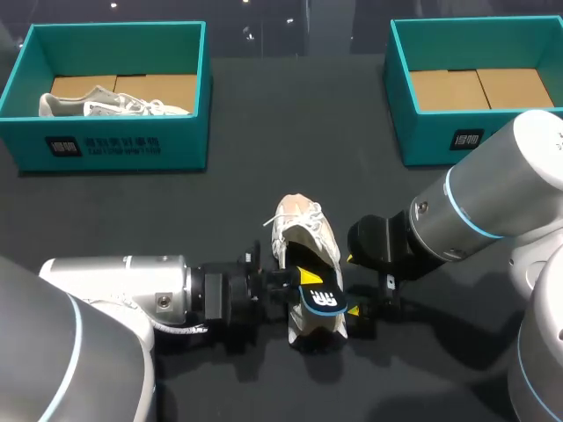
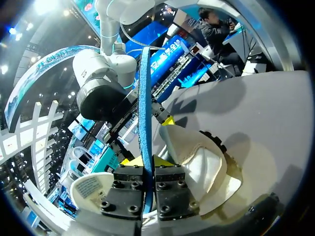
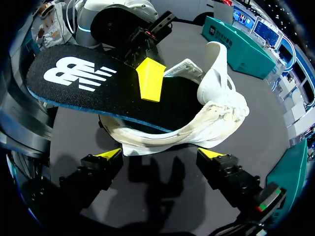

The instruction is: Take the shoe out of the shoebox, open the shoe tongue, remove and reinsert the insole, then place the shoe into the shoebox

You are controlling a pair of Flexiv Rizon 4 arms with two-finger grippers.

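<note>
Your left gripper (image 1: 303,280) is clamped on the black insole (image 3: 98,83), one yellow finger pressed flat on its top face. The insole's heel end sticks out over the heel of the white shoe (image 1: 303,233). Its front end seems to run into the shoe's opening, though the raised tongue hides that part. The shoe sits mid-table (image 1: 264,123), between your two arms. Your right gripper (image 3: 160,155) hangs just beside the shoe, fingers spread wide and holding nothing. A second shoe (image 1: 106,105) lies in the left box (image 1: 106,145).
</note>
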